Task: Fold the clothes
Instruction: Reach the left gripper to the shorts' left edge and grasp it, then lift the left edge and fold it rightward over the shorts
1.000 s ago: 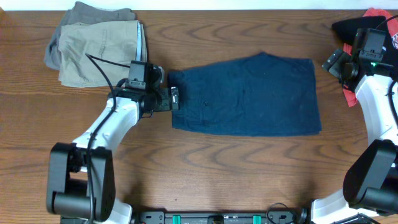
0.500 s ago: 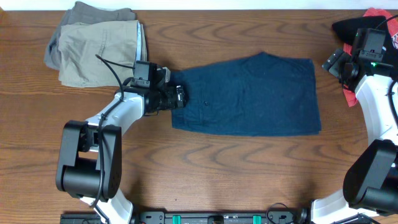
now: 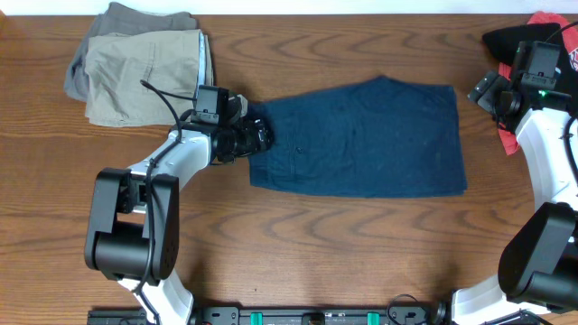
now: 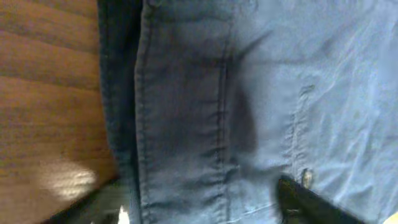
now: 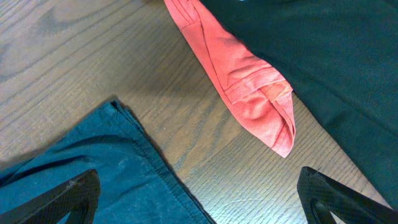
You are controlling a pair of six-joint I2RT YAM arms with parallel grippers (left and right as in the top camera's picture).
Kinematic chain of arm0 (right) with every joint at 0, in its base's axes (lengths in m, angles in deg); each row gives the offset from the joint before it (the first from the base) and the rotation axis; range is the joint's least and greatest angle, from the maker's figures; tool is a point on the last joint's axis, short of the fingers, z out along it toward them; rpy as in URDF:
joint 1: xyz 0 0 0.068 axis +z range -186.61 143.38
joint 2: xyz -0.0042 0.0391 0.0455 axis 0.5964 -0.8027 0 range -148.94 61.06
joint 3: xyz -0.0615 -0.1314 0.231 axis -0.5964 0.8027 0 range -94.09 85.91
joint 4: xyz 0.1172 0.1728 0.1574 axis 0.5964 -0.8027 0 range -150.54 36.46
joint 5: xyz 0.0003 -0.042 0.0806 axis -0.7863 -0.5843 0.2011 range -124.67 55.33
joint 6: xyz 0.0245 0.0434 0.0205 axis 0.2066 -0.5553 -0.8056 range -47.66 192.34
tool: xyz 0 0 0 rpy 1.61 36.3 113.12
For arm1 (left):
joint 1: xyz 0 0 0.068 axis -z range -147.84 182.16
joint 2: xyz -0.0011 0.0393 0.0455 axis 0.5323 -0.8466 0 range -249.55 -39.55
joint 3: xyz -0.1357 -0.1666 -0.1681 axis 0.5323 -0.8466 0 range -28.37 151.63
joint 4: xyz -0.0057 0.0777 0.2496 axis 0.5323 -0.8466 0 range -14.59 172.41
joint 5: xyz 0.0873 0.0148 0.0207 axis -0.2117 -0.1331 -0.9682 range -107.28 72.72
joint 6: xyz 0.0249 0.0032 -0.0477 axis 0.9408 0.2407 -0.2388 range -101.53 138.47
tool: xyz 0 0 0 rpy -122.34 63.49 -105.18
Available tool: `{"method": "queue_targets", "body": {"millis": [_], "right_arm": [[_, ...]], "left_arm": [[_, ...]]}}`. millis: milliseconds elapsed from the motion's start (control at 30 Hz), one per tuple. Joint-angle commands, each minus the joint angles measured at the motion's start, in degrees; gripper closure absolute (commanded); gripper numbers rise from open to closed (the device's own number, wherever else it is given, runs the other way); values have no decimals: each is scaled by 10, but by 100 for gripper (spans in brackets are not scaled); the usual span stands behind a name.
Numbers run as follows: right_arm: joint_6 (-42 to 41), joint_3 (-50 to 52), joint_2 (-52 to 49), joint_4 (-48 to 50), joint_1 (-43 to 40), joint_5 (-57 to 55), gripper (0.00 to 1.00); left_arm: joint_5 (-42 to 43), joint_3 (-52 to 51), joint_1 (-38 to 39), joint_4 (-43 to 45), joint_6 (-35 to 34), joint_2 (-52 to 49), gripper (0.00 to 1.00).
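My left gripper (image 4: 202, 204) spread wide over the navy shorts (image 3: 361, 135), flat at centre, my right gripper (image 5: 198, 196) parted, empty, by the right edge.

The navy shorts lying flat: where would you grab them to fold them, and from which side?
Take the navy shorts by the thick seamed edge at the end nearest the left gripper, coming in low from the table side. That edge lies flat and layered on the wood, and the open jaws straddle it.
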Motion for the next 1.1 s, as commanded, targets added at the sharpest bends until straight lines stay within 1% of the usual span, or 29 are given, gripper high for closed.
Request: {"method": "queue_targets", "body": {"millis": [0,133,200,233,267,467,600,767,933,1067], "right_arm": [[8,-6,6,2,-1,-7,1],[8,-6,6,2,-1,-7,1],[8,-6,6,2,-1,-7,1],[8,-6,6,2,-1,-7,1],[8,-6,6,2,-1,-7,1],[8,-6,6,2,-1,-7,1],[8,-6,6,2,-1,-7,1],[8,-6,6,2,-1,-7,1],[8,-6,6,2,-1,-7,1],[8,-6,6,2,-1,-7,1]], "left_arm": [[-2,-17,2,-14,-11,-32,44],[-2,-17,2,-15,-11,-32,66],[-3,-17,2,-15,-11,-32,80],[-3,-17,2,-15,-11,-32,89],[-3,-17,2,-15,-11,-32,94],[-11,-17,0,-46,-11,-22,94],[-58,-17,-5,-104,-11,15,94],[-130,-17,-15,-200,-11,102,94],[-156,-14,-36,-286,-8,206,94],[-181,19,-61,-378,-4,274,94]]}}
